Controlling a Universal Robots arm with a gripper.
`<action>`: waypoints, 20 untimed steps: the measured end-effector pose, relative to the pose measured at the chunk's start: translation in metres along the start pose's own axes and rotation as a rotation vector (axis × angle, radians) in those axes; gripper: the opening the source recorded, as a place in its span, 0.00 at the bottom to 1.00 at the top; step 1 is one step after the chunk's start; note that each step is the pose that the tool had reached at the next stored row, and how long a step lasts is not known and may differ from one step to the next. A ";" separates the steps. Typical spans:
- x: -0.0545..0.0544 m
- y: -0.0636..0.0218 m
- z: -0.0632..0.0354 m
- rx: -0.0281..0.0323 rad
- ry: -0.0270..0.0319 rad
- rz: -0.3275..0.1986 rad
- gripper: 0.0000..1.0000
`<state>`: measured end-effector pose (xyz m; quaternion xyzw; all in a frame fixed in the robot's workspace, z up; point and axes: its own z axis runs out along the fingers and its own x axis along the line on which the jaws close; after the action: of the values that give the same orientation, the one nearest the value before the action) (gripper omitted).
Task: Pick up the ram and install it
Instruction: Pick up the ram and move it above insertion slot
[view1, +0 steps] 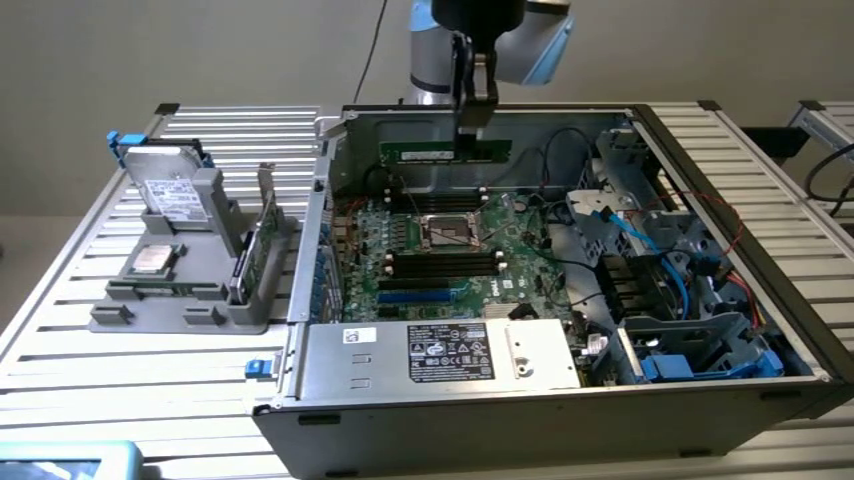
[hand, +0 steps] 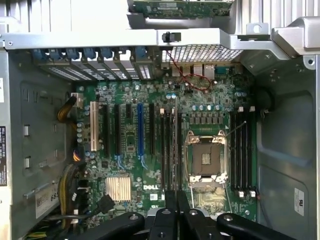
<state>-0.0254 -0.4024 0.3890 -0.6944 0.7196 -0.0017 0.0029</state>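
The ram (view1: 416, 152), a narrow green stick with a pale label, hangs level above the open computer case (view1: 400, 370). My gripper (view1: 474, 134) is shut on its upper edge, right of the stick's middle in the exterior view. The stick floats over the motherboard (view1: 521, 225), above the near bank of black memory slots (view1: 441, 190). In the wrist view my gripper (hand: 176, 206) points down at the board, its fingers (hand: 169, 220) close together. They line up with the black slots (hand: 170, 150) beside the CPU socket (hand: 206, 162).
A grey holder (view1: 180, 300) on the exterior view's left carries a hard drive (view1: 180, 195) and a larger green card (view1: 262, 240). The power supply (view1: 441, 352) fills the case front. Blue cables and drive bays (view1: 681, 300) crowd the exterior view's right. The case wall (view1: 400, 125) stands behind the stick.
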 end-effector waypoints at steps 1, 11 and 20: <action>-0.002 -0.0002 0.0003 0.0012 -0.0001 0.000 0.13; -0.011 -0.0001 0.0043 0.0029 -0.0001 0.000 0.13; -0.012 -0.0001 0.0073 0.0022 -0.0002 0.000 0.13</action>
<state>-0.0248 -0.3907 0.3817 -0.6943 0.7196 -0.0024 0.0038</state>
